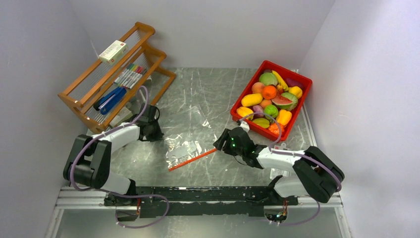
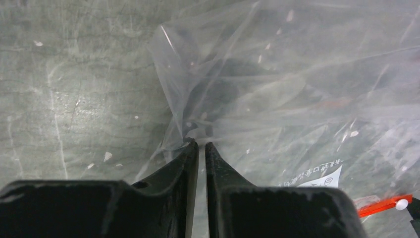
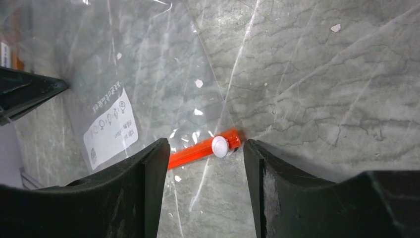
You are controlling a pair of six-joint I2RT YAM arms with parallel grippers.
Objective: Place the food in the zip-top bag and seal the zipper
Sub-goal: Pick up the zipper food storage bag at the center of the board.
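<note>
On the grey, veined stone-look table (image 1: 208, 99), the zip-top bag (image 1: 185, 148) lay flat near the middle, between the two arms, its clear film crinkled and catching pale glints. Its zipper (image 1: 192, 159), a thin straight orange-red strip, ran slantwise along the bag's near edge. A white label (image 3: 111, 126) with small dark print showed through the plastic. The left gripper (image 2: 201, 145) met the bag's far-left edge, its black tapered jaws drawn to a thin slit, with the film bunched into tight folds right at the tips, apparently pinched there. The right gripper (image 3: 203, 146) stood at the zipper's right end, its broad, matte black jaws parted wide on either side of the strip and touching neither the strip nor the round white slider (image 3: 219, 147) sitting at its end. The food (image 1: 270, 96), glossy rounded toy pieces in yellow, orange, green, red and purple, sat heaped in a red rectangular basket (image 1: 289, 71) at the far right of the table, well apart from the bag. A slatted wooden rack (image 1: 148, 49) stood at the far left.
</note>
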